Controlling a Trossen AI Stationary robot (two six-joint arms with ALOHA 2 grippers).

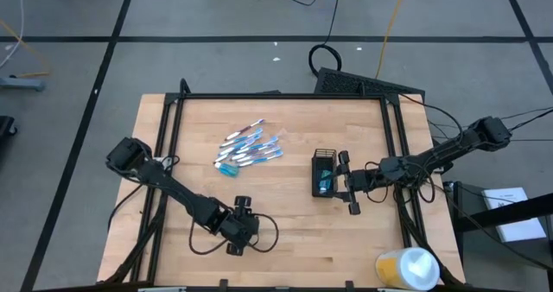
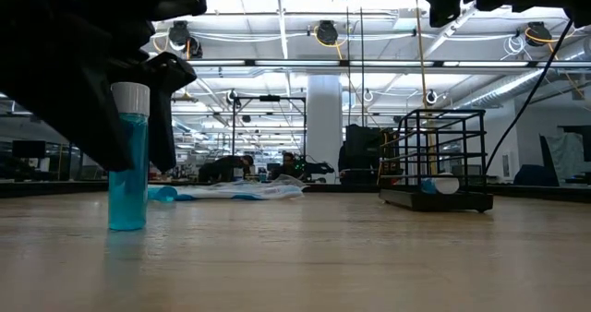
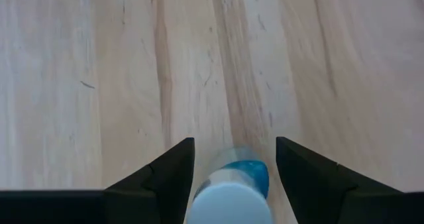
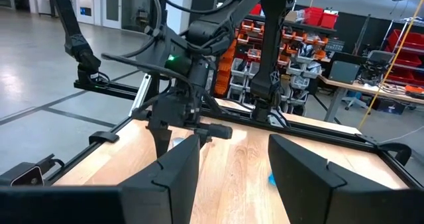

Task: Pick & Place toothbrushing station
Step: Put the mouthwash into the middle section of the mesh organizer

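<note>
The small clear tube of blue liquid with a white cap (image 2: 128, 155) stands upright on the pale wooden counter (image 1: 285, 231), at about seven o'clock on the counter in the high view. My left claw (image 1: 239, 226) is straddling it: in the left wrist view the white cap sits between the two dark fingers (image 3: 165, 177) with a sliver of wood showing on each side, so I read the claw as part open and not yet gripping. In the low view the fingers hang close on both flanks of the tube, but I cannot tell whether either one touches it.

I judge this to be the pick step on one of the station's tubes. The next move calls for closing squarely on the tube below its cap without knocking it over, then lifting it straight up and carrying it toward three o'clock.

There stands the small black wire-mesh rectangular cup (image 1: 324, 173), with something white and blue already lying in its bottom. My right claw (image 1: 347, 182) hovers just beside the cup on its three o'clock side, fingers apart and holding nothing, as far as the right wrist view shows.

The heap of thin blue-and-white toothbrushes (image 1: 249, 149) lies near eleven o'clock, well apart from both claws.
</note>
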